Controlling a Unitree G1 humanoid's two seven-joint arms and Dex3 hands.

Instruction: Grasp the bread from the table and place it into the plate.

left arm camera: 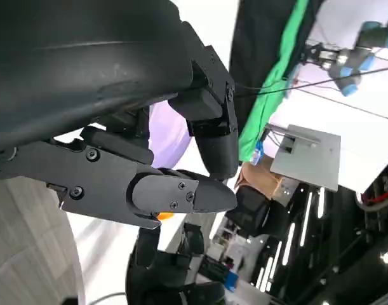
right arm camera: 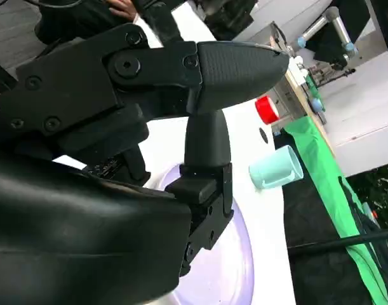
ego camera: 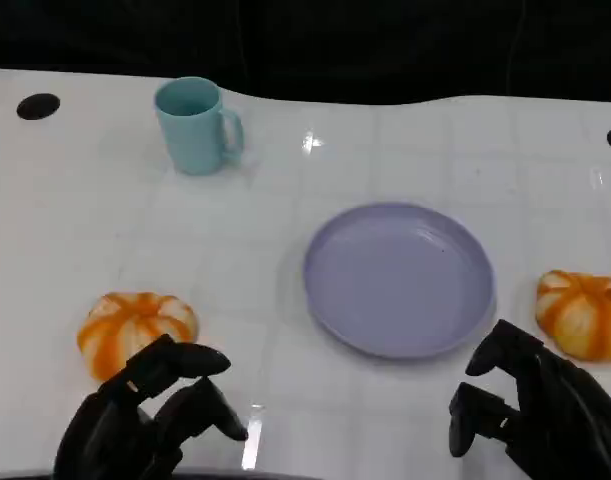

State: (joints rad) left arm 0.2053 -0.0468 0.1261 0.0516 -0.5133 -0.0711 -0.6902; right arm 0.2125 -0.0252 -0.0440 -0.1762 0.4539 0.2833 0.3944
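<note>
While plate lies bare: approach step. Bread left of plate, bread right. Left robot hand starting to open and right robot hand nearly closed, both holding nothing. Next: close on one bread.

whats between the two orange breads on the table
In the head view, the lavender plate lies between the left bread and the right bread, touching neither.
</note>
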